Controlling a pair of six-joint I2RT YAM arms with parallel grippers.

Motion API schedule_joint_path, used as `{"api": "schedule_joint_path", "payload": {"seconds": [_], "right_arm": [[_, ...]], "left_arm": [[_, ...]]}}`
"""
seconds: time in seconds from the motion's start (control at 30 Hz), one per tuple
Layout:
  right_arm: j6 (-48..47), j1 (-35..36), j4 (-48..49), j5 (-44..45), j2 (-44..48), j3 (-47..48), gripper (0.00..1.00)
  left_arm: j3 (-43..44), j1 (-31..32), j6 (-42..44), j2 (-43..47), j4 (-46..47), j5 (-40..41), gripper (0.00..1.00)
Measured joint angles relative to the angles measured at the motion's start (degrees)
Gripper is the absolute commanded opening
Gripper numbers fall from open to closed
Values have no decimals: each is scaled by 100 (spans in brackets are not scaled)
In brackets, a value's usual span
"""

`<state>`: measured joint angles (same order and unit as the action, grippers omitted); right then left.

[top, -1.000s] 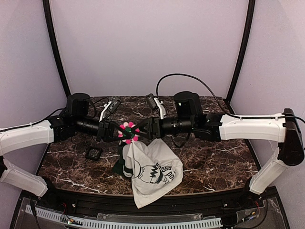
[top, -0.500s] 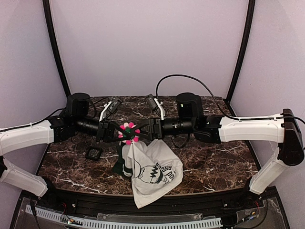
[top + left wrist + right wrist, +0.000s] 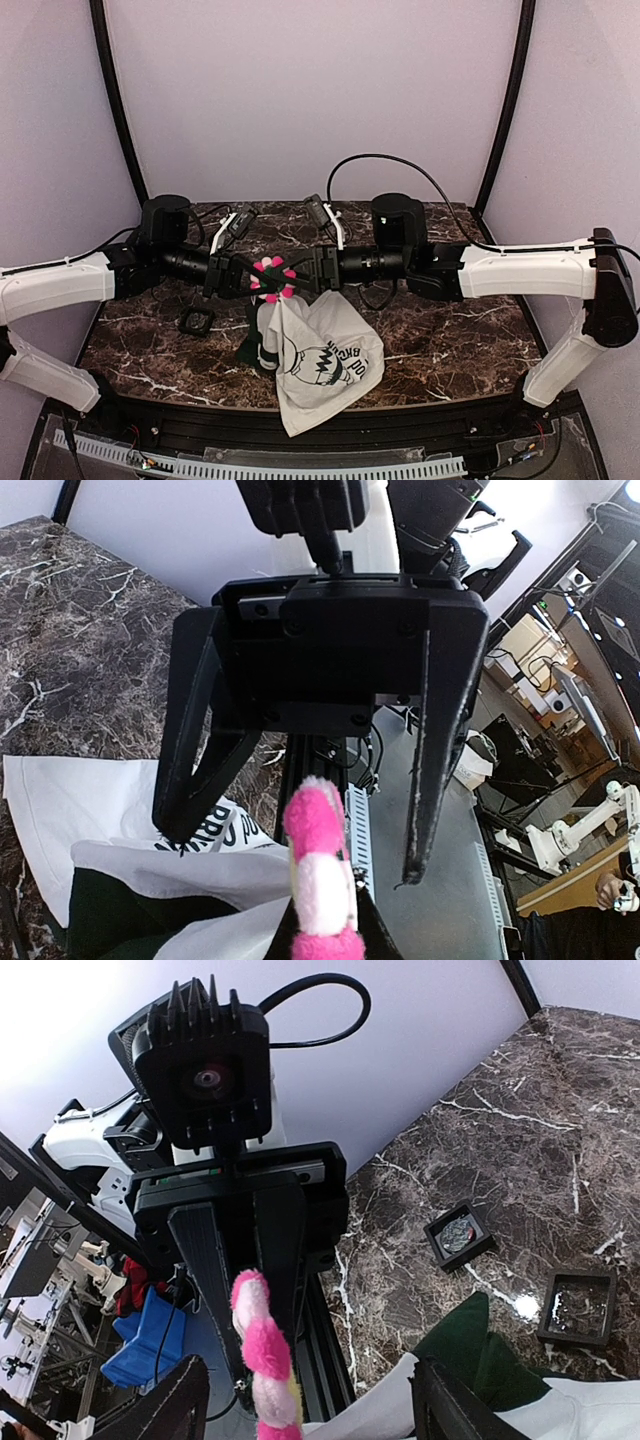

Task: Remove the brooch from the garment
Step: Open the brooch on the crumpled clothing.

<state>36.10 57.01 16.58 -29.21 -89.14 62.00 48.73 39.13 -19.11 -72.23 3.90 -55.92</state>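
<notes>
Plainly, with the brooch pinched mid-frame by the narrow left end effector (the garment dangling below) and the right end effector spread wide around it, an off-centre closure could catch fabric instead of petals.

The brooch sits raised above the table, midway between the left gripper on its left and the right gripper on its right. The garment hangs below the brooch, its lower part lying toward the table's near edge. A small square frame lies on the table left of the garment.
</notes>
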Motion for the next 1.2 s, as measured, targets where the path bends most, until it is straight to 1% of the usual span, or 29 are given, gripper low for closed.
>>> {"api": "schedule_joint_path", "payload": {"seconds": [0.3,0.47,0.63,1.0,1.2], "right_arm": [[-35,-7,-245,492,385,-256,71],[-96,-7,-503,632,396,-264,69],[-203,-4,-946,857,291,-37,69],[-304,11,-1202,931,61,289,68],[-330,11,-1187,824,52,291,69]], "left_arm": [[0,0,2,0,2,9,1],[0,0,2,0,2,22,1],[0,-7,2,-9,-22,101,1],[0,-50,-9,-20,-81,214,1],[0,-52,-42,-24,-92,195,1]]}}
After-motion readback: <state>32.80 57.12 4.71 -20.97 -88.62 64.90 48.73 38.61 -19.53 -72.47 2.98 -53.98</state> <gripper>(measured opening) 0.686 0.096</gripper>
